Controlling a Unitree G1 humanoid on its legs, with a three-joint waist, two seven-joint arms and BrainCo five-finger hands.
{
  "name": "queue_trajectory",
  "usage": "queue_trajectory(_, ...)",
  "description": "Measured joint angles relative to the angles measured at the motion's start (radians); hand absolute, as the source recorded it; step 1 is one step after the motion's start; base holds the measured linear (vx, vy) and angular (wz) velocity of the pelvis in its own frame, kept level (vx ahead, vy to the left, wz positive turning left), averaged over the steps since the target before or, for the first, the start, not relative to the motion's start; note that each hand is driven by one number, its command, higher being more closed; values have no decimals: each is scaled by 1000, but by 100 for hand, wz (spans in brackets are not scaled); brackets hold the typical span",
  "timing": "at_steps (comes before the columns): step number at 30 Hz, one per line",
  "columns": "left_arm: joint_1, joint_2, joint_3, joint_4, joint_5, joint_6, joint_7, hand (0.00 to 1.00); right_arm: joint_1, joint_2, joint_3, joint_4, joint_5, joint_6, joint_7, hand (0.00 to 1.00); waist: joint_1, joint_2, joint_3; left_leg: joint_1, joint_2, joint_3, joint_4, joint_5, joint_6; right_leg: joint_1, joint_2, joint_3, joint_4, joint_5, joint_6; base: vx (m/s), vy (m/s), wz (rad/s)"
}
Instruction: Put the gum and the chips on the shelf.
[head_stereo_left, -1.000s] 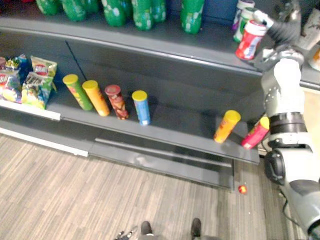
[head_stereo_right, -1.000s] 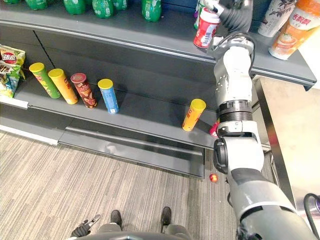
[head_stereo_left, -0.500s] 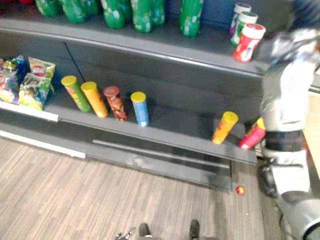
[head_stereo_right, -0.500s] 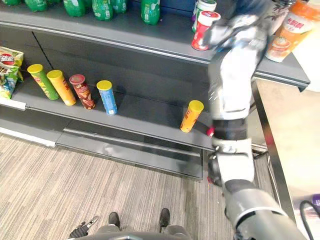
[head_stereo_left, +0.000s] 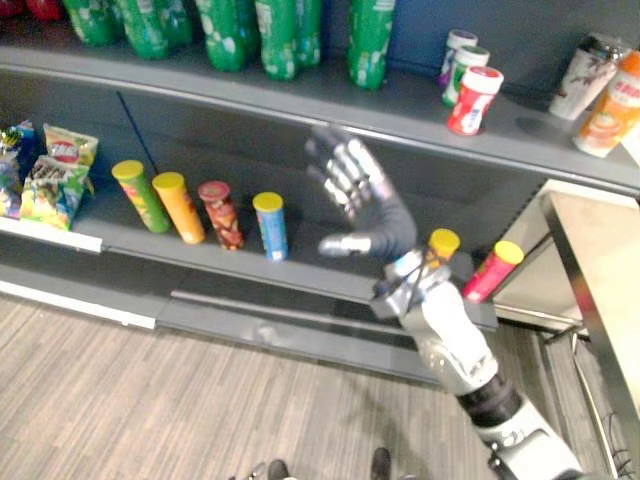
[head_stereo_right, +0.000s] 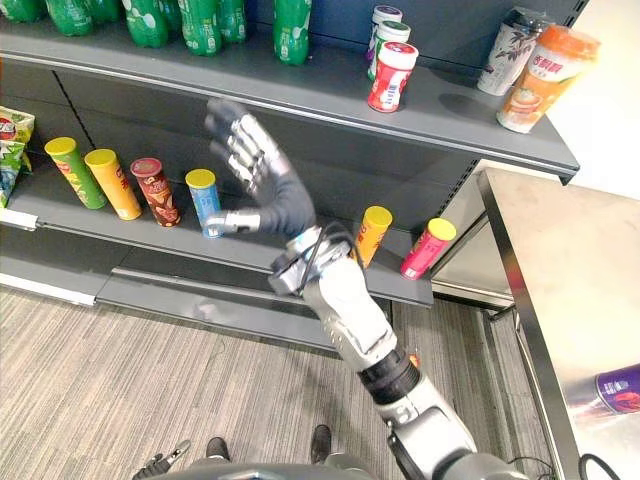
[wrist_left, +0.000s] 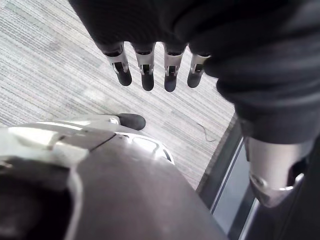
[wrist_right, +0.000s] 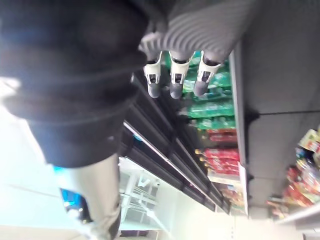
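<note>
The right robot hand (head_stereo_right: 265, 182) is spread open and empty. The gum canister (head_stereo_right: 390, 76) stands upright on the upper shelf (head_stereo_right: 300, 85), above and right of it. The yellow chips can (head_stereo_right: 374, 235) stands on the lower shelf (head_stereo_right: 160, 235), lower right. The left robot hand (wrist_left: 150, 70) hangs open.

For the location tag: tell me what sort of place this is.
Probably a shop aisle: dark shelves with green bottles above, a row of chip cans below, snack bags at the left.

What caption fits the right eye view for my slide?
Right hand open and empty in front of the chip cans; red gum jar stands on the upper shelf.
</note>
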Motion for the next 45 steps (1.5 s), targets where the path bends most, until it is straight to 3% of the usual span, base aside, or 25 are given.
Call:
queue_trajectory(5,-4,1,1,7,2,0,7,0,161,-1,129,129,-1,66,69,0,0,0,-1,-10,-3,0,0,1,0,-13,-2,0,5,-2,-2,7,4,1)
queue_trajectory(11,-12,-8,41,29,27,-1,13,0,345,-4,115,295,-60,102,102,0,-1,12,-8,-12,-6,0,0,-5,4,-10,-5,0,-1,-2,-2,26,4,0)
queue_trajectory(17,-13,-31,79,28,39,-4,21,0,473,-2,-91,502,-241,104,71,0,-1,37,-8,-13,-14,-2,0,-12,8,-10,-14,-3,-3,-5,1,5,2,0)
queue_trajectory(23,-12,-56,78,26,69,-22,32,0,520,-2,-339,734,-385,93,-34,0,-1,71,-20,-14,-20,-4,0,-18,10,-9,-20,-6,-3,-10,5,24,4,1)
queue_trajectory(35,-13,-48,17,26,57,-24,35,0,578,-1,-717,1139,-409,88,-102,0,-4,84,-28,3,-29,-8,8,-40,12,19,-27,-22,5,-34,21,38,2,4)
queue_trajectory(37,-16,-38,16,26,47,-24,26,0,577,-1,-779,1199,-403,89,-108,0,-12,81,-13,-14,-27,-19,82,-80,14,16,-38,-26,45,-57,27,52,38,10)
queue_trajectory(40,-26,-36,8,26,14,-26,12,0,589,-1,-891,1228,-401,89,-116,0,-32,80,26,-75,-3,-28,288,-193,32,-17,-54,-21,173,-118,37,-3,66,0)
queue_trajectory(41,-31,-36,10,29,-4,-26,9,0,601,0,-940,1227,-397,89,-118,0,-36,91,36,-91,6,-22,361,-236,39,-25,-57,-6,207,-132,47,-34,142,-36)
queue_trajectory(43,-40,-47,45,30,-16,-26,1,0,613,16,-1025,1215,-383,89,-118,0,-44,101,44,-115,28,22,447,-289,51,-45,-57,35,216,-124,69,-39,156,-65)
queue_trajectory(45,-49,-65,110,14,-19,-32,1,0,621,49,-1055,1164,-361,90,-118,0,-53,108,49,-169,78,108,541,-356,67,-104,-33,89,214,-52,101,-148,221,-133)
